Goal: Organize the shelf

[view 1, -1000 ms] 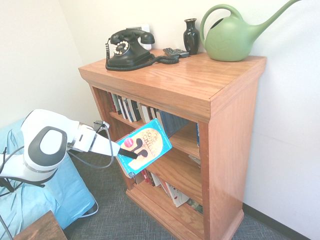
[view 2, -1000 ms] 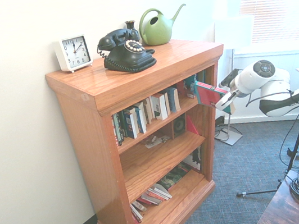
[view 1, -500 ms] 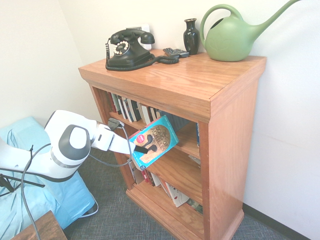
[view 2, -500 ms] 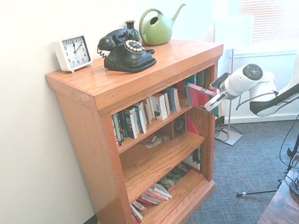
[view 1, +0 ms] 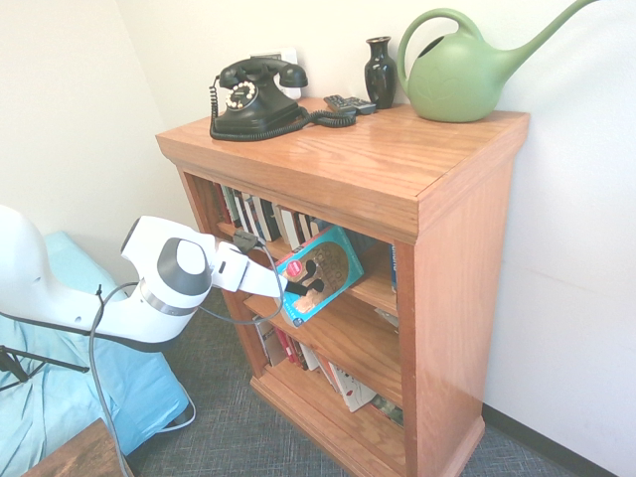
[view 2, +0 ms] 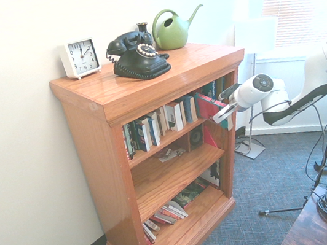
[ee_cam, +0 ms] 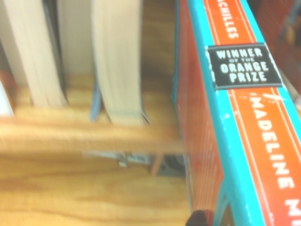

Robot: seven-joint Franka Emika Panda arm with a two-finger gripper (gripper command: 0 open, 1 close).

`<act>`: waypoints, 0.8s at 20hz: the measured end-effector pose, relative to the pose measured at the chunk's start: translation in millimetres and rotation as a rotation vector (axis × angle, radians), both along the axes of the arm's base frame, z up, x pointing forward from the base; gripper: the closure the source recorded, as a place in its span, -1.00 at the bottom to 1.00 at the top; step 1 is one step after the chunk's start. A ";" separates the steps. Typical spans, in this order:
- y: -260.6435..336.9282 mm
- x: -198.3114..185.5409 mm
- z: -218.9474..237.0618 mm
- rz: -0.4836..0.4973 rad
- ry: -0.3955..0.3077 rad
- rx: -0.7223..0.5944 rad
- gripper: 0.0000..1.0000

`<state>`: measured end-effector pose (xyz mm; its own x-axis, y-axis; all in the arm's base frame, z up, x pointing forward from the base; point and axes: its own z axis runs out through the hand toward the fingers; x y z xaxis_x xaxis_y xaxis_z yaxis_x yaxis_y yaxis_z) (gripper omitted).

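— Why is the claw [view 1: 297, 288] shut on that blue-edged book [view 1: 336, 266] by its covers?
— Probably so the spine faces out once it slides in. It's tilted at the front edge of the bookcase [view 1: 464, 278], by the upper inner shelf.
— And inside?
— Upright books [view 2: 175, 115] line that upper shelf; leaning ones [view 2: 167, 214] sit on the lowest, near a front corner. The held one likely needs straightening first.
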<state>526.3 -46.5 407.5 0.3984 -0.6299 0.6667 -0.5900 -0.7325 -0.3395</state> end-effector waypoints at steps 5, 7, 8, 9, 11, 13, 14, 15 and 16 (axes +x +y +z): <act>2.8 23.9 -1.0 0.001 -0.020 -0.001 1.00; 2.8 32.4 -1.1 0.000 -0.024 -0.005 1.00; 2.8 36.7 -0.9 0.000 -0.026 -0.007 1.00; 3.3 40.7 -0.8 0.000 -0.028 -0.009 1.00; 5.6 48.9 0.0 -0.001 -0.032 -0.011 1.00; 9.8 56.0 0.7 0.003 -0.036 -0.013 1.00; 12.3 59.2 0.5 0.007 -0.038 -0.014 1.00; 13.8 62.9 0.8 0.008 -0.040 -0.016 1.00; 14.6 66.6 0.7 0.007 -0.041 -0.018 1.00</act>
